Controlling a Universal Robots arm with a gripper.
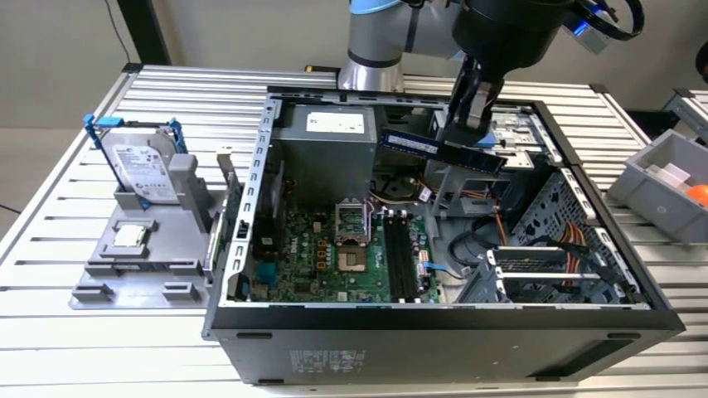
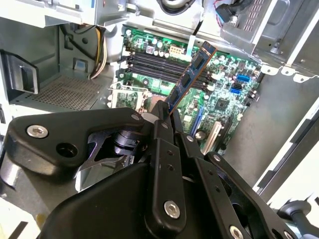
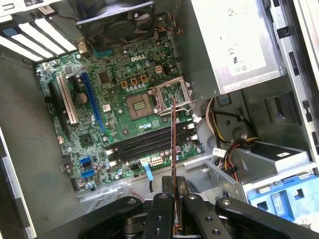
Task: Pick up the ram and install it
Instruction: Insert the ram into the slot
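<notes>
The ram [image 1: 440, 152] is a dark blue stick with black chips. My gripper [image 1: 466, 137] is shut on it and holds it in the air above the open computer case [image 1: 238, 249], over the drive-bay side. In the second wrist view the ram [image 2: 192, 74] sticks out from between the fingers [image 2: 160, 130] toward the green motherboard. In the first wrist view the ram [image 3: 173, 144] shows edge-on, with the black memory slots [image 3: 149, 144] lying below it. In the exterior view the memory slots [image 1: 399, 253] sit lower down, nearer the case's front wall.
A silver hard drive in a blue-handled frame [image 1: 144, 166] and a small square chip [image 1: 129, 236] rest on a grey stand at the exterior view's left. The power supply [image 1: 332, 133], CPU socket [image 1: 351, 220], cables and drive cage [image 1: 553, 265] fill the case. A grey bin [image 1: 664, 186] stands at the right.
</notes>
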